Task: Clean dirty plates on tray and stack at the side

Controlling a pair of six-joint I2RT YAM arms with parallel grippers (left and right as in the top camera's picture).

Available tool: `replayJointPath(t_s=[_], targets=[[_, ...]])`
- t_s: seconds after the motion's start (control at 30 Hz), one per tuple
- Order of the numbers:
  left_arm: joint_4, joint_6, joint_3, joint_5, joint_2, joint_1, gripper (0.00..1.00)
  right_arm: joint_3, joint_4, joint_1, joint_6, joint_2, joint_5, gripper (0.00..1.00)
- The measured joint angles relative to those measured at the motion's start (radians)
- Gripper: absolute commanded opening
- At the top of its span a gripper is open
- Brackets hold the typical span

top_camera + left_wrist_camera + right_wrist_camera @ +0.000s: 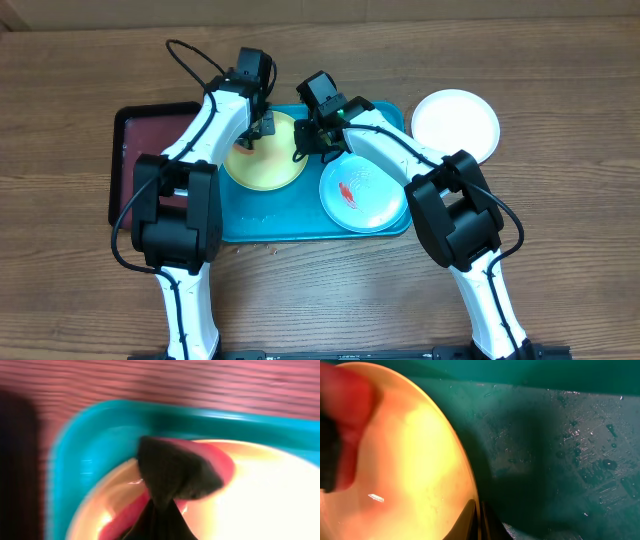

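Note:
The yellow-green plate (262,165) lies at the back left of the turquoise tray (250,215). My left gripper (266,128) is shut on a dark wiping pad (175,472) pressed onto this plate (265,495). My right gripper (303,150) is shut on the plate's right rim (410,460), its fingers (479,520) pinching the edge. The mint-blue plate (365,195) with red smears lies on the right of the tray. The white plate (455,122) lies on the table, right of the tray.
A dark maroon tray (150,135) with a black rim sits against the turquoise tray's left side. The tray floor (560,445) is wet with droplets. A few small crumbs lie on the table by the tray's front edge (262,247).

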Motion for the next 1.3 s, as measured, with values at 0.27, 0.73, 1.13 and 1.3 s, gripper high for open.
replayJointPath(t_s=[0.27, 0.73, 1.13, 1.3], targets=[[-0.044, -0.003, 0.000, 0.341, 0.000, 0.003, 0.04, 0.000, 0.000, 0.000, 0.000, 0.000, 0.000, 0.04], [-0.327, 0.053, 0.004, 0.106, 0.000, -0.010, 0.04, 0.000, 0.000, 0.000, 0.000, 0.000, 0.000, 0.04], [-0.424, -0.032, 0.233, -0.103, 0.016, 0.006, 0.04, 0.000, 0.000, 0.000, 0.000, 0.000, 0.000, 0.04], [-0.421, -0.081, 0.324, -0.023, -0.042, 0.051, 0.04, 0.026, -0.047, 0.000, 0.000, 0.000, 0.007, 0.04]])
